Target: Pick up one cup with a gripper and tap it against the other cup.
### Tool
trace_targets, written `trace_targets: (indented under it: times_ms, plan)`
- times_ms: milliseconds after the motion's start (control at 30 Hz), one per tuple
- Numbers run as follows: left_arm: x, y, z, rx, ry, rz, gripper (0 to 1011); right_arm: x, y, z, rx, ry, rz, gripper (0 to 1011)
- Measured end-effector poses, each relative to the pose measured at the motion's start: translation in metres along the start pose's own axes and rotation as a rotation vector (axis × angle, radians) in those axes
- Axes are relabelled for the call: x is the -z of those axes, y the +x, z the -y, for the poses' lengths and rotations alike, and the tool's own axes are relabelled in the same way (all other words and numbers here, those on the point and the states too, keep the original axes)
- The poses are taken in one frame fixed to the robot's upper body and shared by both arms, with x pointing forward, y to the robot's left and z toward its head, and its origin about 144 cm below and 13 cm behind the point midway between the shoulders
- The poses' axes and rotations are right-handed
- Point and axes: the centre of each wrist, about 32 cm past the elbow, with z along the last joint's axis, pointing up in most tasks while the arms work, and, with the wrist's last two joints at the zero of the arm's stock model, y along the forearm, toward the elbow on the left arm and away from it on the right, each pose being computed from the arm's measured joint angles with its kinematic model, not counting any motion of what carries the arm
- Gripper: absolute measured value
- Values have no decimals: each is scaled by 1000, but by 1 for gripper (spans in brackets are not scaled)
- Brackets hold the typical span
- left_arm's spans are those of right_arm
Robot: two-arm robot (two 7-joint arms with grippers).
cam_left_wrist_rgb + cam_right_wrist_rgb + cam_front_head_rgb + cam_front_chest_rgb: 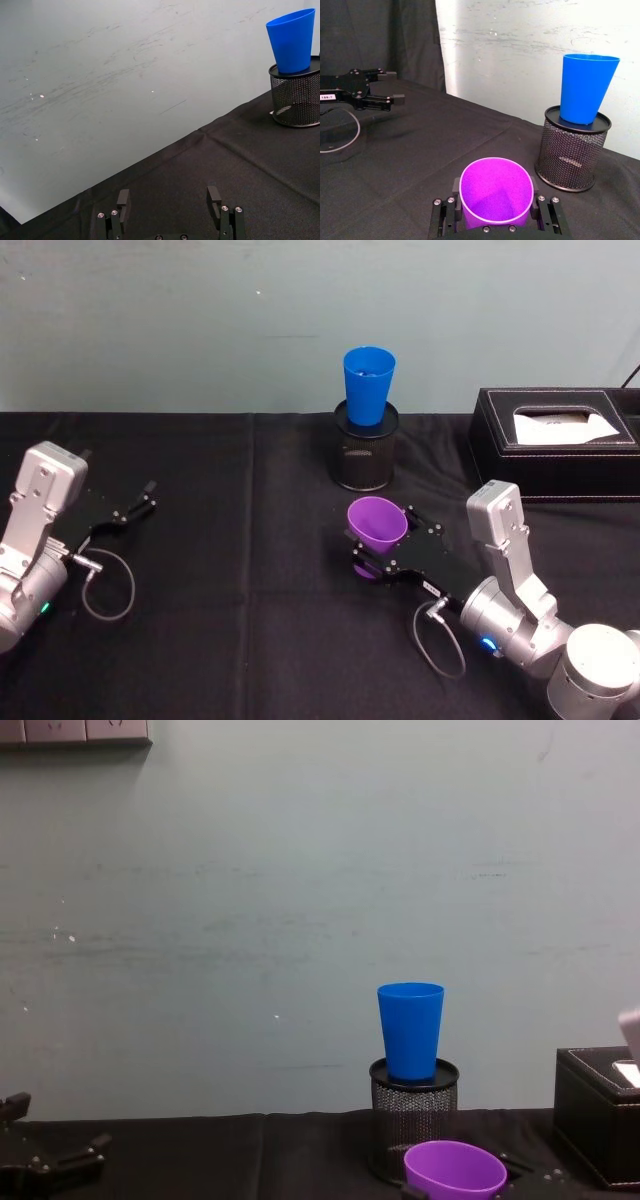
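The purple cup sits tilted just above the black cloth, with my right gripper shut on it, one finger on each side of it. It shows close up in the right wrist view and low in the chest view. The blue cup stands upright on a black mesh pen holder behind the purple cup, apart from it. My left gripper rests open over the cloth at the far left with nothing between its fingers.
A black tissue box stands at the back right, beside the pen holder. A black cloth covers the table up to a pale wall. Cable loops hang by both wrists.
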Motion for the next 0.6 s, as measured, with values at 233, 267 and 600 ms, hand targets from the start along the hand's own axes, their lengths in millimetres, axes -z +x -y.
trace_targets:
  times_ms: [233, 267, 600]
  plan:
    - [0, 0, 0, 0, 0, 0, 1000, -1, 0, 0, 0, 1, 0, 736]
    - [0, 0, 0, 0, 0, 0, 1000, -1, 0, 0, 0, 1, 0, 739]
    - [0, 0, 0, 0, 0, 0, 1000, -1, 1, 0, -1, 2, -1, 985]
